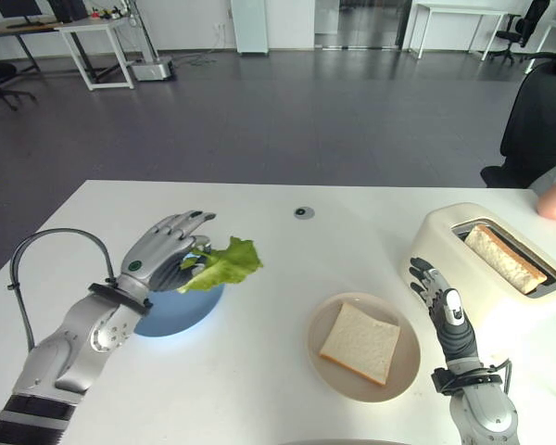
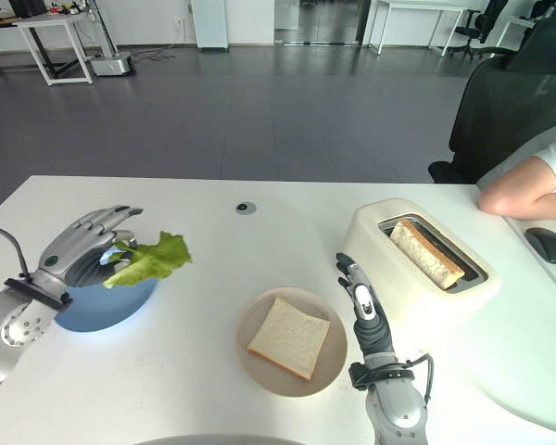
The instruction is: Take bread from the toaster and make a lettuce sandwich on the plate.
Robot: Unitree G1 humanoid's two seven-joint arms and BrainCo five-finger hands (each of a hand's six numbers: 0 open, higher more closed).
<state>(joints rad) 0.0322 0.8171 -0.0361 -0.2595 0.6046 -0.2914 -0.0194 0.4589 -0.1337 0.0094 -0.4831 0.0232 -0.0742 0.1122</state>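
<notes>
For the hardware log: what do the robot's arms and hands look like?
Both arms are silver-grey metal shells with black wrist bands. Left hand: silver, small green dot on its back, thin black cable looping off the forearm. Right hand: darker, pale strip down its back, short black cable at the wrist.

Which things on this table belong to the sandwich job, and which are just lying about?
Job: toaster, upright slice in its slot, plate, flat slice on it, lettuce leaf gripped by the left robot hand above the blue plate, right robot hand open beside the other plate.
Lying about: small round disc mid-table, computer mouse at the right edge.
</notes>
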